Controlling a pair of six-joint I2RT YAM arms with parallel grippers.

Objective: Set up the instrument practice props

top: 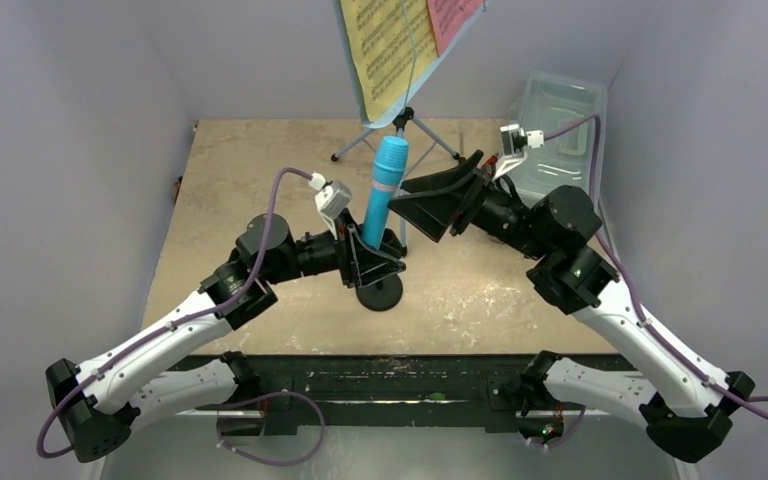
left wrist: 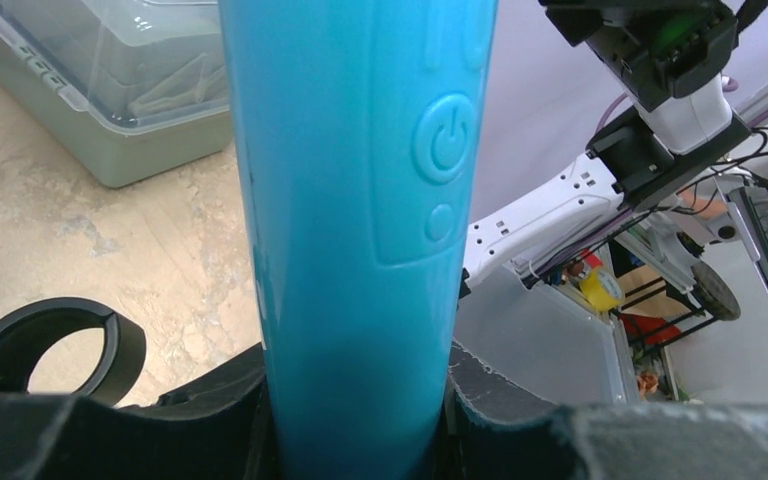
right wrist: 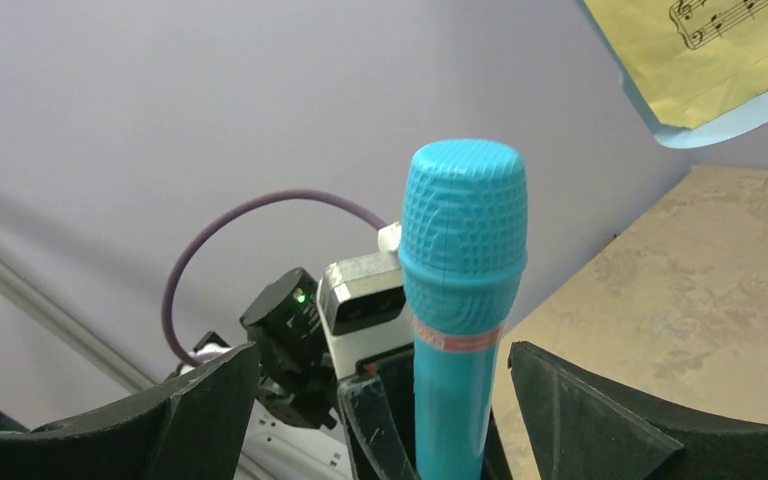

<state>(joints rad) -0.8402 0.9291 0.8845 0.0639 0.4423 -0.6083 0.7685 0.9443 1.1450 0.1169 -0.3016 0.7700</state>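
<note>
While the left fingers [left wrist: 530, 425] clamp the mic [top: 384, 195] low on its barrel, the right fingers [right wrist: 600, 420] stand apart; smooth, rigid plastic, probably light and slippery.

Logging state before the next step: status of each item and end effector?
cyan microphone: near upright, gripped by left end effector
left end effector: shut on microphone
right end effector: open, empty
mic stand clip: empty
music stand: standing, pages on it
clear box: lid closed
</note>
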